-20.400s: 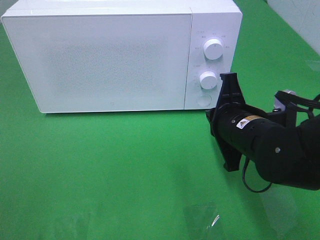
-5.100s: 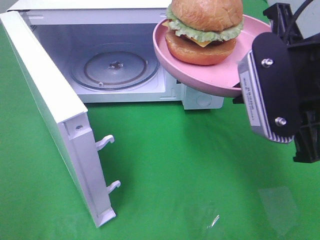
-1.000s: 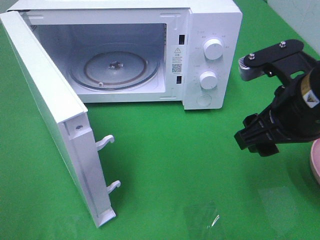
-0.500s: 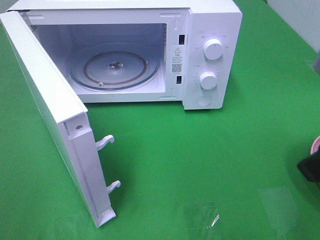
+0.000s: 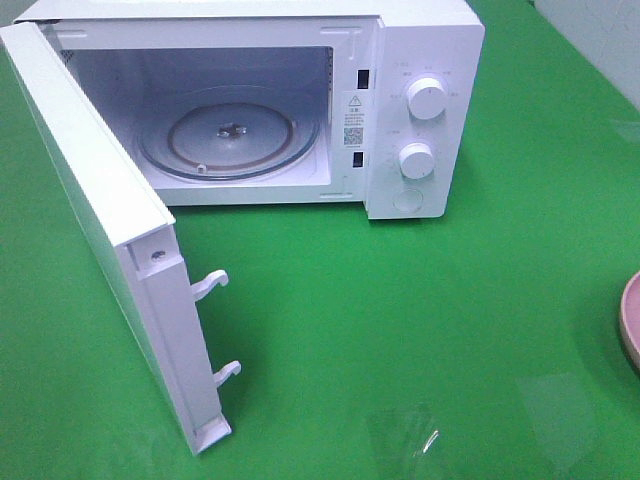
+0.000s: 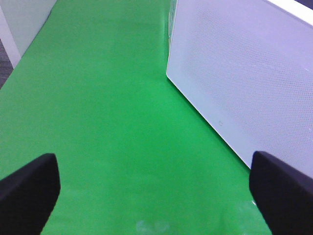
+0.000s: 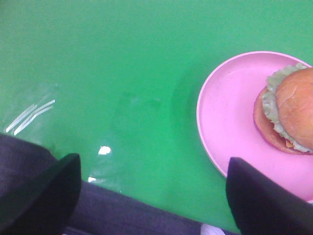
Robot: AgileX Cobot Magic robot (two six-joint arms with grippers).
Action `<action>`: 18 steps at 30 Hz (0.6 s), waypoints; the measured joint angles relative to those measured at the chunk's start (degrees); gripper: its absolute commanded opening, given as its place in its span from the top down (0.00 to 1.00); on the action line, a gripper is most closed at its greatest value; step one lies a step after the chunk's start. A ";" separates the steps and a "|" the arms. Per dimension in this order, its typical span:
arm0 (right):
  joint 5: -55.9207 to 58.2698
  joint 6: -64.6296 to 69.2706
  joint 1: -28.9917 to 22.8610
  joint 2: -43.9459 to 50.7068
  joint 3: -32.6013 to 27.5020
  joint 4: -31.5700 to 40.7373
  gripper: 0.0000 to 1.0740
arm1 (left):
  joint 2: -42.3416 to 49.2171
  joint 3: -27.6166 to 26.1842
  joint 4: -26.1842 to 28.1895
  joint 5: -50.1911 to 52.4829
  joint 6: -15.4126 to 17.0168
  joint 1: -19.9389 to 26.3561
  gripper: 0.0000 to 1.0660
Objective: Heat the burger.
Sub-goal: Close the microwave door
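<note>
You've got the right gripper (image 7: 151, 196) spread wide over green cloth (image 7: 112, 63), burger (image 7: 288, 110) on pink plate (image 7: 227, 112) alongside.

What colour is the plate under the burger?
Pink. The plate under the burger shows best in the right wrist view.

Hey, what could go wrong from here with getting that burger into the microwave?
1. The burger sits off-centre on the pink plate, toward one rim, so a tilted lift might slide it off.
2. The microwave door swings far out over the green table; an arm sweeping in could clip it.
3. The plate lies at the very edge of the high view, so a pickup there is poorly seen.
</note>
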State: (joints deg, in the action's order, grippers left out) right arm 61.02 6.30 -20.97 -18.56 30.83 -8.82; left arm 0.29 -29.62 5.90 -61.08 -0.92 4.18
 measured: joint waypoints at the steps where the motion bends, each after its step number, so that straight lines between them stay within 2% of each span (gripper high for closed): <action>1: 0.00 0.00 0.00 0.00 0.00 0.00 0.29 | 0.00 0.00 0.00 0.00 0.00 0.00 0.06; 3: -0.74 -0.06 1.15 1.15 0.00 0.52 0.29 | 0.00 0.00 0.00 0.00 0.00 0.00 0.06; 5: -3.21 -0.46 5.56 5.44 0.00 3.38 0.29 | 0.00 0.00 0.00 0.00 0.00 0.00 0.06; 9: -4.76 -1.43 9.51 8.31 0.00 4.53 0.29 | 0.00 0.00 0.00 0.00 0.00 0.00 0.06; 18: -8.02 -4.35 15.47 14.32 -1.03 4.47 0.29 | 0.00 0.00 0.00 0.00 0.00 0.00 0.06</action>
State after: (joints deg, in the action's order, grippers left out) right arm 53.00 1.95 -5.50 -4.24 29.79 -4.35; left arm 0.29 -29.62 5.90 -61.08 -0.92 4.18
